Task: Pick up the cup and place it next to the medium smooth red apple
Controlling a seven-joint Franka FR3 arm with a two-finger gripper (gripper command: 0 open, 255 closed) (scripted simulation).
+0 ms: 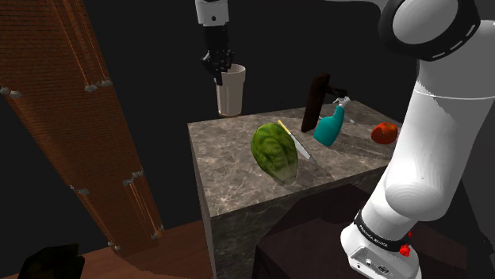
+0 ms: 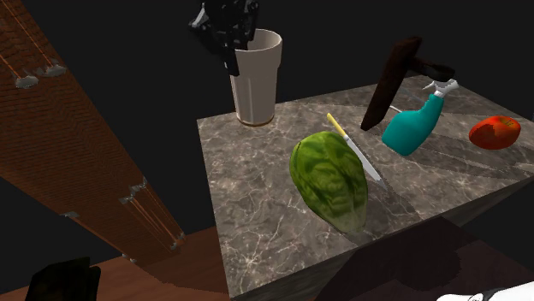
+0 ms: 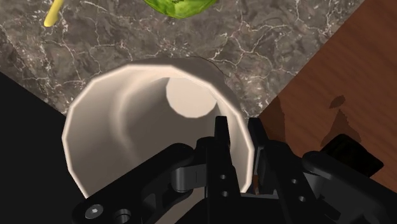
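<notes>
The gripper point(image 3: 239, 125) is clamped on the rim of the cup point(image 3: 121, 133): the wrist view shows one black finger inside the wall and one outside, while the shoulder view shows just a dark hand against the rim. There the pale cup is held upright just above the far corner of the marble table point(image 1: 238, 170). It is well apart from the red apple point(image 1: 385, 133), with a green melon point(image 1: 274, 152) and a teal spray bottle point(image 1: 331, 127) between them.

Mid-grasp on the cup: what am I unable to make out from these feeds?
Shoulder view: the arm hides the table beyond the apple.
Second exterior view: the pincer merges with the black area; its outline is lost.
Wrist view: the cup hides its own foot.
Both exterior views: the dark leaning slab is too dim to identify.
</notes>
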